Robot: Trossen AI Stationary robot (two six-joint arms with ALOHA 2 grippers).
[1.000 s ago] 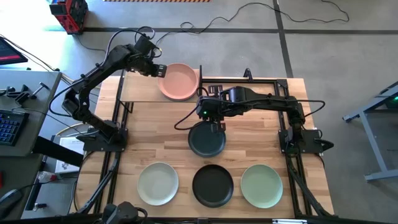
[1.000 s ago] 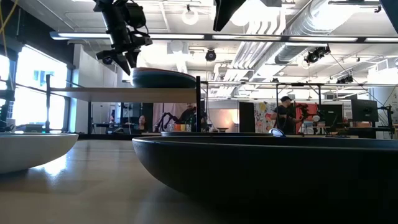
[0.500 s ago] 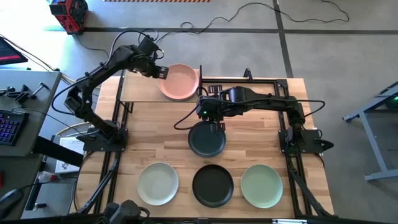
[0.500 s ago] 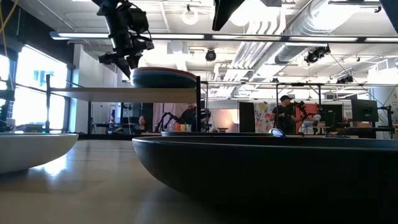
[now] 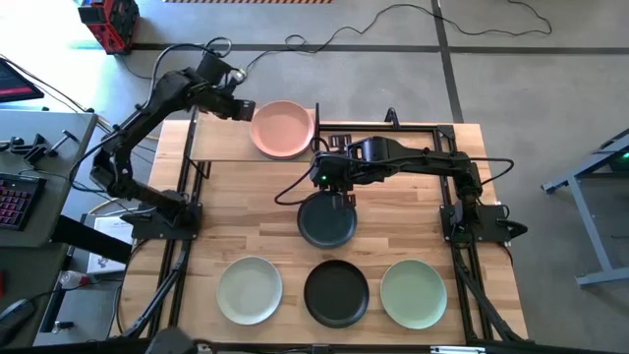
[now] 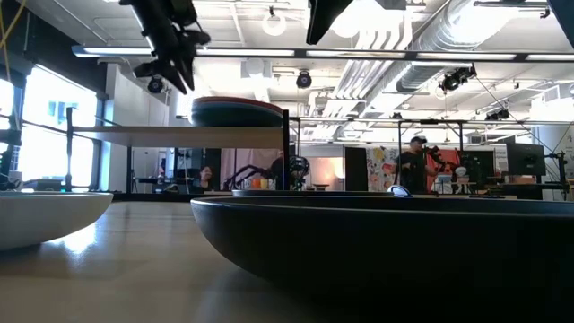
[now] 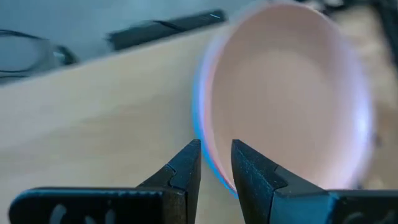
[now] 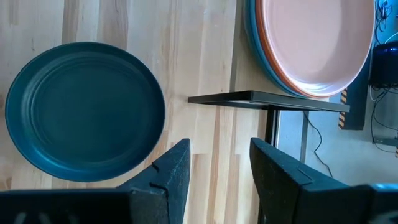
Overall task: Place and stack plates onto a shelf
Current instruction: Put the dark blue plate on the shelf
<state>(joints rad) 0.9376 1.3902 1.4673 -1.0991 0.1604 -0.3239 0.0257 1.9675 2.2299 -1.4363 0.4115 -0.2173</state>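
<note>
A: How much is stacked?

B: Three plates, pink plate [image 5: 283,129] on top, are seen on the shelf [image 5: 221,146], just beyond the left end effector [image 5: 242,109], narrowly parted and empty.

A: What is left?

B: Four on the bench [image 5: 256,221]; the dark teal plate [image 5: 326,220] lies below the spread right end effector [image 5: 341,200].

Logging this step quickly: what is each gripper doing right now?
Left gripper: slightly open, empty, beside the pink plate.
Right gripper: open, empty, above the dark teal plate.
</note>
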